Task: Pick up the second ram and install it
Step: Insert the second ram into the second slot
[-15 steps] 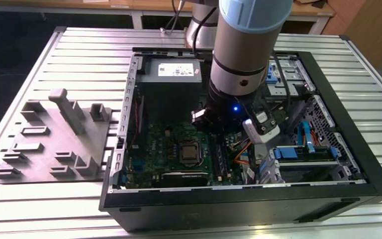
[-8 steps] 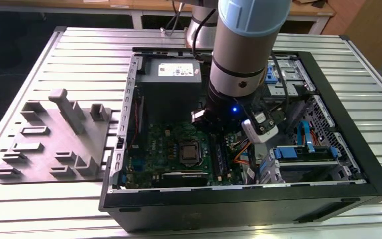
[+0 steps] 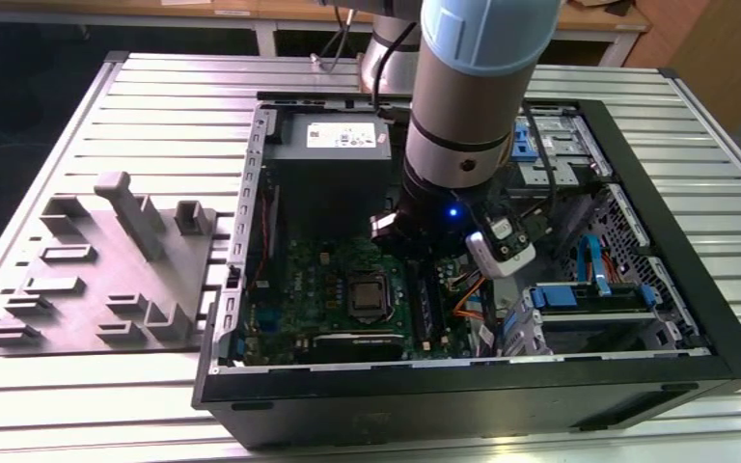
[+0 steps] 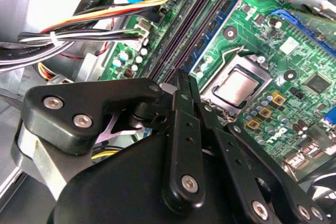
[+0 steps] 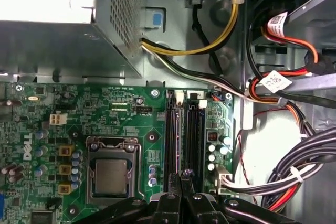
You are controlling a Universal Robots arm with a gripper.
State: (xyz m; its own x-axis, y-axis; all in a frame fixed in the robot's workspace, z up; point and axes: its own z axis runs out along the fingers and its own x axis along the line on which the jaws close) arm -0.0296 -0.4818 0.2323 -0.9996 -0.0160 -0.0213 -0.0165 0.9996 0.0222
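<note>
At the exterior view's left a grey moulded fixture (image 3: 100, 280) with blunt ridges and posts lies on the ribbed metal table (image 3: 165, 106). Right of it stands the open black computer case (image 3: 474, 395), and the pale blue and silver arm (image 3: 474, 116) reaches down into it over the green motherboard (image 3: 332, 280).

In both wrist views the gripper (image 4: 181, 77) (image 5: 184, 174), made of matt black bolted links, has its fingers drawn tight together with no gap between the tips. The tips sit right at the near end of the long, dark memory slots (image 5: 184, 129) (image 4: 189, 24).

The second ram cannot be told apart from those slots. No strip shows between the fingers, and whether it is seated edge-on under the tips I cannot tell.

The square, shiny metal processor socket (image 5: 111, 174) (image 4: 236, 85) lies beside the slots. On their other side, bundled yellow, red and black cables (image 4: 105, 24) run past.
</note>
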